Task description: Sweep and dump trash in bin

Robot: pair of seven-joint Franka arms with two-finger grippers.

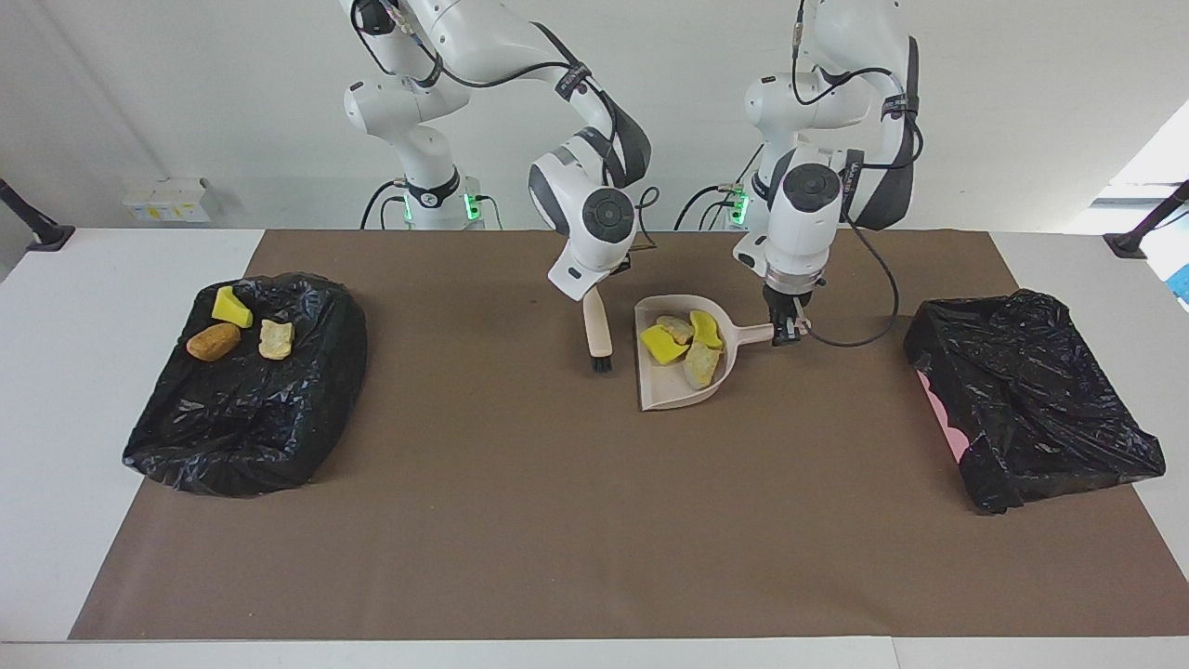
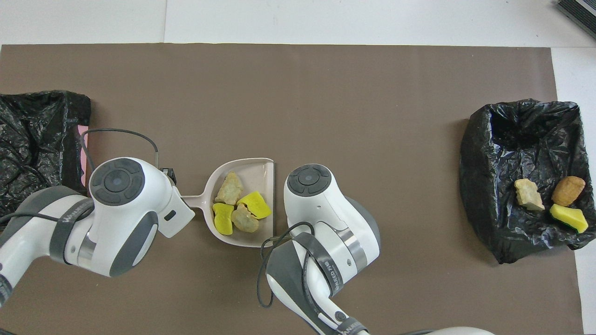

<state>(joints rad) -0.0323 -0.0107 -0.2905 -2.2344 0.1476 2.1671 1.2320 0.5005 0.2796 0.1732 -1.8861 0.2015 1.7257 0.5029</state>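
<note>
A beige dustpan sits mid-table on the brown mat and holds several pieces of trash: two yellow foam chunks and two tan lumps. It also shows in the overhead view. My left gripper is shut on the dustpan's handle. My right gripper is shut on a small brush, which hangs bristles down beside the pan's open edge, toward the right arm's end. Three more pieces of trash lie in the black-lined bin at the right arm's end.
A second black-lined bin with a pink wall showing stands at the left arm's end; no trash shows in it. The brown mat covers most of the white table. A cable loops from the left wrist over the mat.
</note>
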